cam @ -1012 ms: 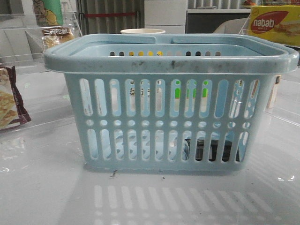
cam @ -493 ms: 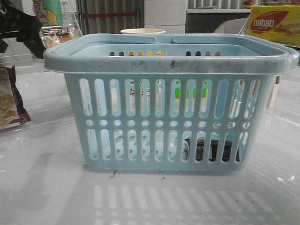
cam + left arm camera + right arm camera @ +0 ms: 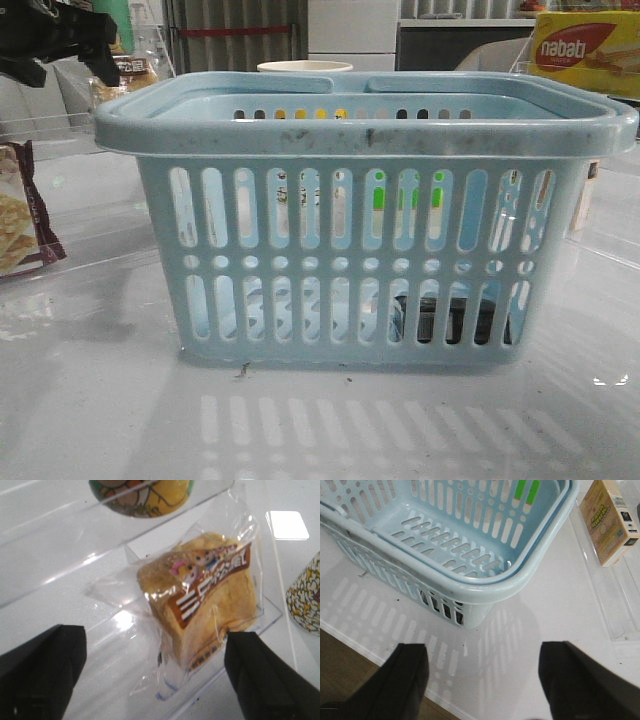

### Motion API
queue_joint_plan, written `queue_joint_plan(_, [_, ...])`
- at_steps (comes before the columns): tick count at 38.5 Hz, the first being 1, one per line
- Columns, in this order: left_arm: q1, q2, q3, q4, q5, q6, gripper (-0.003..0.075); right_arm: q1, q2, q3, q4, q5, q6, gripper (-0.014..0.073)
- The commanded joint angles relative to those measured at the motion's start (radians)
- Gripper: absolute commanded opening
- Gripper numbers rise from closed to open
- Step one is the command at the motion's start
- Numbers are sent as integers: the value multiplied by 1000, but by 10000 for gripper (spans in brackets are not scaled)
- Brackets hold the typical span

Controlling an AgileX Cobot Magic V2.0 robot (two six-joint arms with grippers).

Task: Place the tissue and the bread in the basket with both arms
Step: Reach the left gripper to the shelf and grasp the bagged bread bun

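On the white desk [image 3: 90, 400] the pale blue basket [image 3: 365, 140] stands upright in the middle of the front view, and through its lower slots on the right a low black pack, the tissue [image 3: 450, 320], shows lying on the basket floor. Up at the far left, the left tool [image 3: 60, 40] appears as a dark shape above a clear shelf, close to the bread [image 3: 125, 75], which sits behind the basket's left corner. From the left wrist view the bread [image 3: 210, 600] lies in its clear wrapper, brown label up, on a clear tray [image 3: 60, 595]; the left tool [image 3: 155, 665] is spread wide with a finger on either side, the one finger [image 3: 265, 675] just beside the wrapper's edge, and nothing is gripped. The right tool [image 3: 485, 685] hangs over the desk near one basket [image 3: 490, 587] corner, its fingers wide apart and empty. A maroon-edged cracker bag [image 3: 25, 210] lies at the left edge, a yellow nabati box [image 3: 585, 50] stands at the far right, and a tan carton [image 3: 610, 517] stands beside the basket.
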Motion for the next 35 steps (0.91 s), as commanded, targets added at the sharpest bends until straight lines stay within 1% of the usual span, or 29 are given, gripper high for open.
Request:
queue_joint_plan(1, [-3, -11, -86, -35, -94, -8, 614, 1, 1, -26, -19, -63, -2, 569])
queue_joint_plan(5, [-3, 24, -119, -49, -101, -8, 614, 1, 1, -26, -19, -63, -2, 569])
queue_joint_plan(10, [-3, 42, -120, -50, -107, -8, 613, 1, 1, -26, -19, -63, -2, 569])
queue_joint_plan(13, [-3, 47, -120, -50, -105, -8, 589, 1, 1, -26, -19, -63, -2, 569])
queue_joint_plan(16, [-3, 47, -120, -50, -105, -8, 526, 1, 1, -26, -19, -63, -2, 569])
queue_joint_plan(18, [-3, 47, -120, -50, -105, -8, 466, 1, 1, -26, -19, -63, -2, 569])
queue_joint_plan(20, [-3, 47, -120, -50, -100, -8, 403, 1, 1, -26, -19, -63, -2, 569])
queue_joint_plan(23, [-3, 47, -120, -50, -95, -8, 269, 1, 1, -26, -19, -63, -2, 569])
queue_joint_plan(26, [-3, 47, -120, -50, -85, -8, 176, 1, 1, -26, -19, -63, -2, 569])
queue_joint_plan(29, [-3, 29, -120, -50, -31, -8, 96, 1, 1, -26, -19, -63, -2, 569])
queue_joint_plan(35, [-3, -82, -121, -47, 93, -4, 91, 1, 1, -26, -19, -63, -2, 569])
